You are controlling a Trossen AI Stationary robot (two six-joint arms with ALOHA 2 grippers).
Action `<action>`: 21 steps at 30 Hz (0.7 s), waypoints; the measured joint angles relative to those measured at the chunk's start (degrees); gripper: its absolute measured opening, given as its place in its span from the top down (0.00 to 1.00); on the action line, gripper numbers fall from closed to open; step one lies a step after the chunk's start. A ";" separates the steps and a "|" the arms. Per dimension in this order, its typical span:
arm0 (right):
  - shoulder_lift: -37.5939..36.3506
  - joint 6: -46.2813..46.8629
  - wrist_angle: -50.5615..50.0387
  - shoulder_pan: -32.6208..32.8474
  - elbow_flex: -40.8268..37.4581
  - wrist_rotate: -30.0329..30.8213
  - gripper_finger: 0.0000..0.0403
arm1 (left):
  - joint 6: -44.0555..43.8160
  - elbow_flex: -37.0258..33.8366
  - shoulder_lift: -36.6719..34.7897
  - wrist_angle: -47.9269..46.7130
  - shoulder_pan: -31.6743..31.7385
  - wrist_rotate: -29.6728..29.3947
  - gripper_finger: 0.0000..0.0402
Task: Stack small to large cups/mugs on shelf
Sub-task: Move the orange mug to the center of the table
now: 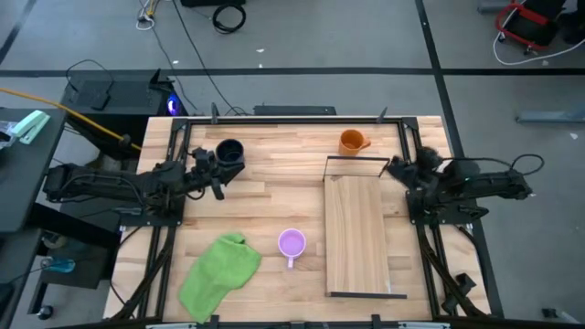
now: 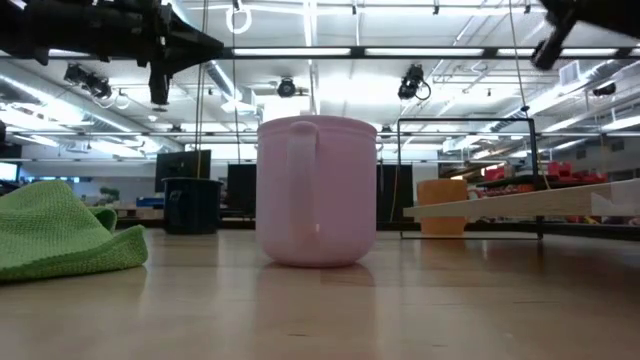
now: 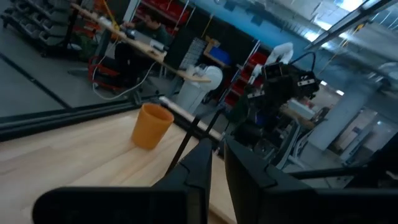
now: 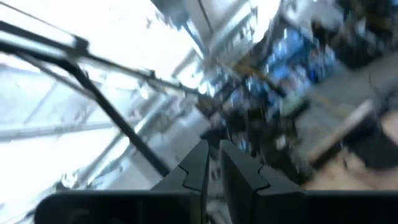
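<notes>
Three mugs stand upright on the table. The black one [image 1: 228,151] is at the far left, the orange one [image 1: 352,142] at the far middle, and the light purple one [image 1: 291,243] nearer the front. The shelf [image 1: 356,233], a light-wood board with a thin black wire frame, lies right of centre. My left gripper [image 1: 218,175] hangs shut in the air beside the black mug, pointing toward the orange mug [image 3: 152,124]. My right gripper [image 1: 395,168] is shut too, raised by the shelf's far right corner and tipped upward. Both grippers hold nothing.
A crumpled green cloth [image 1: 219,274] lies at the front left, beside the purple mug [image 2: 317,190]. The shelf's wire frame [image 1: 355,158] stands up at its far end, close to the orange mug. Bare tabletop [image 1: 274,196] spreads between the black mug and the shelf.
</notes>
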 joint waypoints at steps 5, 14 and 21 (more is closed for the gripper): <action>1.49 -12.13 -0.21 -0.19 10.38 2.47 0.89 | -0.20 0.00 0.00 0.78 0.00 0.00 0.87; 12.25 -21.95 -19.02 -0.24 32.40 17.60 0.89 | -0.49 0.00 0.00 1.92 0.00 0.00 0.87; 23.65 -13.58 -45.45 -0.25 49.96 33.12 0.89 | -1.36 -0.01 0.00 1.90 1.41 0.01 0.87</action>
